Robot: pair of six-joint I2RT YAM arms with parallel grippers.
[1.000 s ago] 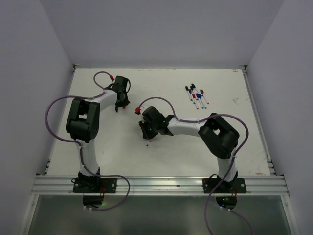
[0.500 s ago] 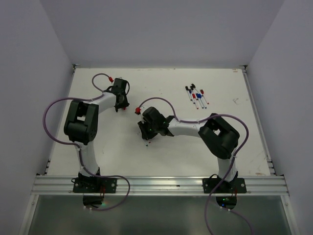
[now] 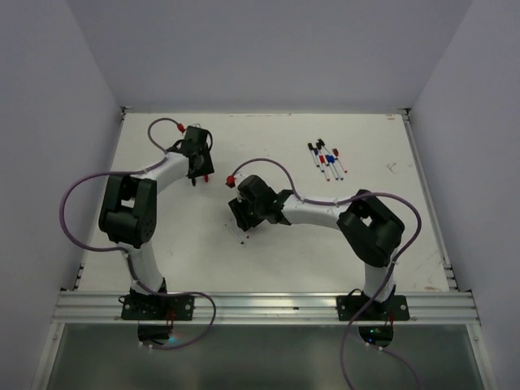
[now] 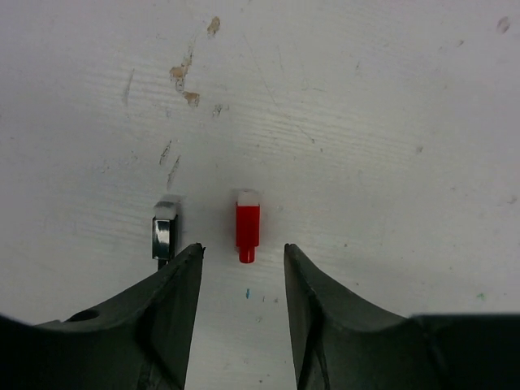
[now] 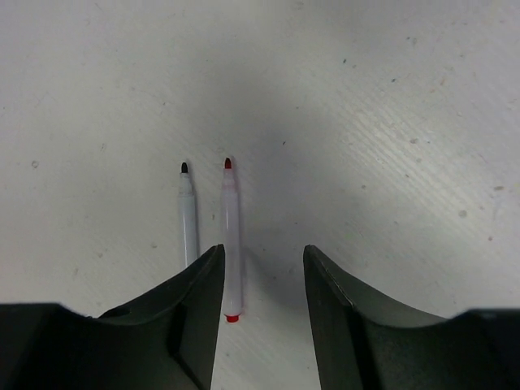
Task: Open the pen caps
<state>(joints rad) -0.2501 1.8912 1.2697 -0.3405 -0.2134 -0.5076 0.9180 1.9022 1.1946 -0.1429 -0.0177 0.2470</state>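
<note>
In the left wrist view a red pen cap (image 4: 247, 226) lies loose on the white table, just ahead of my open left gripper (image 4: 244, 249) and touching neither finger. A dark, shiny cap (image 4: 166, 231) lies beside it, partly behind the left finger. In the right wrist view two uncapped pens lie side by side: a red-tipped pen (image 5: 231, 240) between the fingers of my open right gripper (image 5: 262, 252), close to the left one, and a black-tipped pen (image 5: 188, 215) outside it. From above, the left gripper (image 3: 196, 165) is at the back left and the right gripper (image 3: 245, 218) mid-table.
Several capped pens (image 3: 327, 159) with red, blue and black caps lie in a row at the back right of the table (image 3: 406, 227). Purple cables loop from both arms. Walls close the table on the left, back and right.
Both grippers have opened. The red cap now lies free in front of the left fingers and the red-tipped pen lies free on the table. The left arm rose slightly.
</note>
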